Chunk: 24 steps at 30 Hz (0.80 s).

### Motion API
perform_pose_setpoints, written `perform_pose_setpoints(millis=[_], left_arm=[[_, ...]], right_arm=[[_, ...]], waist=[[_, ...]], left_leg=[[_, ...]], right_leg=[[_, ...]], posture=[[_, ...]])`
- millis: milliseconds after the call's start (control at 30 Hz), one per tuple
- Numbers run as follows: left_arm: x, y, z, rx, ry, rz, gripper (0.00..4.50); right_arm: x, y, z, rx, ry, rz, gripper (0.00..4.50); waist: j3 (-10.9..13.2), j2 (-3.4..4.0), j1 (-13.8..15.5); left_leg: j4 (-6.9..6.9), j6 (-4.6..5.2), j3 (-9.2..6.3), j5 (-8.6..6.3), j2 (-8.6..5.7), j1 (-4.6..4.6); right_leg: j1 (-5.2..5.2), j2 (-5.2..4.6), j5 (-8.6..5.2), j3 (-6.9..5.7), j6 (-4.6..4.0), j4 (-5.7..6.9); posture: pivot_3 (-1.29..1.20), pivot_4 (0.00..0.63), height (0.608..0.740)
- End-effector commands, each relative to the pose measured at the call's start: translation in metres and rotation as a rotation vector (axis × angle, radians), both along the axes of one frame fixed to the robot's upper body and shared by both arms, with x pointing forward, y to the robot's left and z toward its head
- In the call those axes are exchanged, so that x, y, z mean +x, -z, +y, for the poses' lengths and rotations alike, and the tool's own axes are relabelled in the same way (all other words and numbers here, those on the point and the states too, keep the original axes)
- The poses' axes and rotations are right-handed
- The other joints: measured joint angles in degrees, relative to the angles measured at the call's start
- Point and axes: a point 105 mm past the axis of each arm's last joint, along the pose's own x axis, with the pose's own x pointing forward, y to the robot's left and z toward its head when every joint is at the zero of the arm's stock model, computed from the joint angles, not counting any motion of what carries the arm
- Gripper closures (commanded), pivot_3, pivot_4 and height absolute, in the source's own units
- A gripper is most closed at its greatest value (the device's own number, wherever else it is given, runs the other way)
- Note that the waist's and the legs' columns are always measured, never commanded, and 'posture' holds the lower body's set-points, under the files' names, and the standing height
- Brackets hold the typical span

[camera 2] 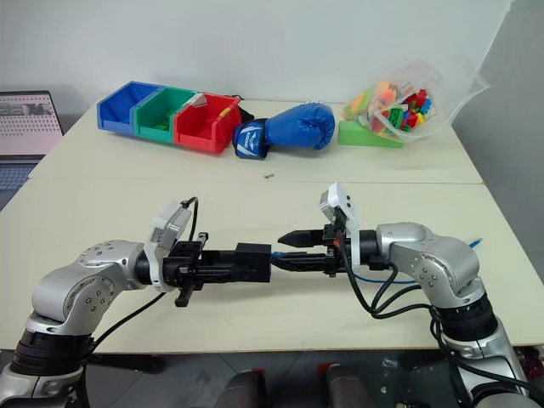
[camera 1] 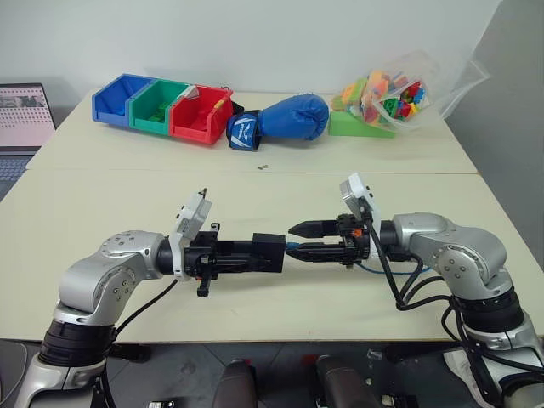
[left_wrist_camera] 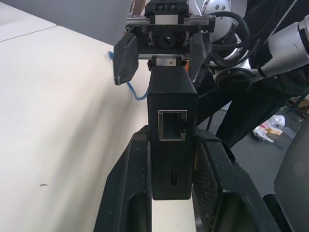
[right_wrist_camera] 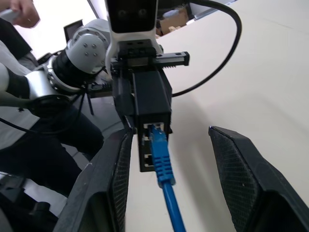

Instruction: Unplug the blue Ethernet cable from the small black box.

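Left gripper (camera 1: 255, 252) clamps the matte small black box (camera 1: 270, 252) above the table's (camera 1: 127, 187) near edge. Blue Ethernet cable (right_wrist_camera: 161, 164) remains plugged in, lying untouched between the right gripper's (camera 1: 310, 240) open ribbed fingers.

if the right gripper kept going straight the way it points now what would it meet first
Most likely the blue Ethernet cable's plug, seated in the small black box that the left gripper holds. The right gripper has open jaws either side of the plug, box just beyond; depth is uncertain.

Counted on the cream table (camera 1: 127, 297): three open plastic storage bins (camera 1: 161, 107) along the far edge, one each blue, green, red; one blue boxing glove (camera 1: 280, 121); one clear bag of coloured building bricks (camera 1: 393, 92); one green flat block (camera 1: 357, 125); one laptop (camera 1: 21, 127).

Held above it: one small matte black box (camera 1: 269, 252); one bright blue Ethernet cable (right_wrist_camera: 161, 169).
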Motion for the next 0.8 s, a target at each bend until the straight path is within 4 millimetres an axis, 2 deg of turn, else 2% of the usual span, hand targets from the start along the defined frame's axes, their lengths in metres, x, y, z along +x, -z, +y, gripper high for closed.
perform_pose_setpoints(millis=[33,467,500,800], left_arm=[[0.0,-0.0084,0.003,-0.003,-0.002,-0.05,3.72],[0.0015,-0.0085,0.0038,-0.002,-0.014,-0.054,3.72],[0.0015,-0.0084,0.0038,-0.002,-0.014,-0.054,3.72],[0.0018,-0.0091,0.0027,-0.01,-0.016,-0.053,3.72]], right_arm=[[-0.0027,-0.0094,-0.0025,0.029,-0.015,-0.01,1.86],[0.0002,-0.0055,-0.0021,0.025,-0.011,0.002,1.86],[0.0004,-0.0055,-0.0022,0.024,-0.01,0.002,2.23],[0.0001,-0.0053,-0.0028,0.015,-0.015,-0.01,4.2]], waist=[[0.0,0.0,0.0],[0.0,0.0,-0.01],[0.0,0.0,-0.01],[0.0,0.0,-0.01]], left_leg=[[0.0,0.0,0.0,0.0,0.0,0.0],[0.0,0.0,0.0,0.0,0.0,0.0],[0.0,0.0,0.0,0.0,0.0,0.0],[-0.01,0.0,0.0,0.0,0.0,0.0]], right_leg=[[0.0,0.0,0.0,0.0,0.0,0.0],[0.0,0.0,0.0,0.0,0.0,0.0],[0.0,0.0,0.0,0.0,0.0,0.0],[0.0,0.0,0.0,0.0,0.0,-0.01]], posture=[[0.0,0.15,0.74],[0.0,0.15,0.74],[0.0,0.15,0.74],[0.0,0.15,0.74]])
